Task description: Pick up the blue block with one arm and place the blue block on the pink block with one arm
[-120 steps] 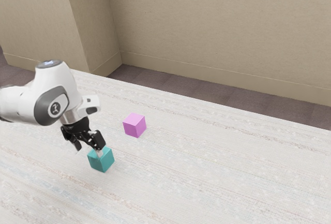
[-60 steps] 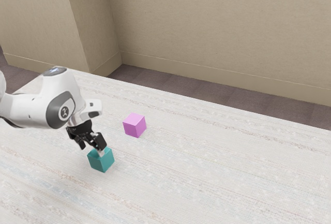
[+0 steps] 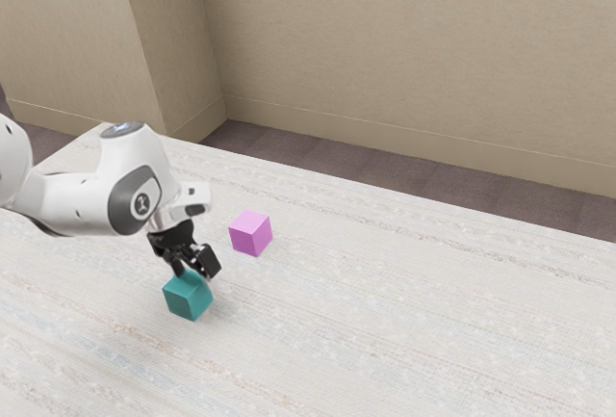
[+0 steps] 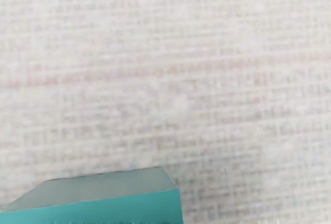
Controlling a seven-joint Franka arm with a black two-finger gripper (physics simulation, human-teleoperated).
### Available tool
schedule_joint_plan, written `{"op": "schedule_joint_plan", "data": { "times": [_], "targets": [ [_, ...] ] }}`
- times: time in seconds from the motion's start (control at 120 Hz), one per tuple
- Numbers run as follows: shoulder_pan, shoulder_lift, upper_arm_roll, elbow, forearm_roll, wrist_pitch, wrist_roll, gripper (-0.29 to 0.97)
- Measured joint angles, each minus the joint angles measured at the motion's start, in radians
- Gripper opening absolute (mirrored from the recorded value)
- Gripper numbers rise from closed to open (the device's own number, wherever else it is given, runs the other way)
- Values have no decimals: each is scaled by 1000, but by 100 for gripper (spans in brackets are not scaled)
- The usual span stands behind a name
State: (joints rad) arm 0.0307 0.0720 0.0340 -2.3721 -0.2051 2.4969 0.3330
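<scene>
The blue block (image 3: pixel 188 299), teal in colour, rests on the table toward the exterior view's left. My gripper (image 3: pixel 196 271) hangs just above its top edge, a little toward the exterior view's right, open with nothing between its fingers. Further back and to the exterior view's right, about one block's width away, the pink block (image 3: pixel 250 233) sits by itself on the table. In the wrist view a corner of the blue block (image 4: pixel 103 198) lies just under my hand, off to one side of it.
The pale woven tabletop (image 3: pixel 404 301) stretches wide to the exterior view's right and front. Its far edge (image 3: pixel 423 195) meets a dark floor strip below the beige wall.
My arm and gripper have shifted toward the exterior view's right and slightly up, from over the blue block's left part to its right top edge. Neither block has moved.
</scene>
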Motion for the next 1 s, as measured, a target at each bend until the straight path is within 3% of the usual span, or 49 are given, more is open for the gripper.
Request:
{"op": "schedule_joint_plan", "data": {
  "times": [0.142, 0.392, 1.0],
  "targets": [
    [-4, -11, 3, 0, 12, -20, 3, 67],
    [10, -7, 9, -1, 118, -50, -39, 67],
    [6, 64, 23, -1, 119, -40, -103, 66]
  ]
}}
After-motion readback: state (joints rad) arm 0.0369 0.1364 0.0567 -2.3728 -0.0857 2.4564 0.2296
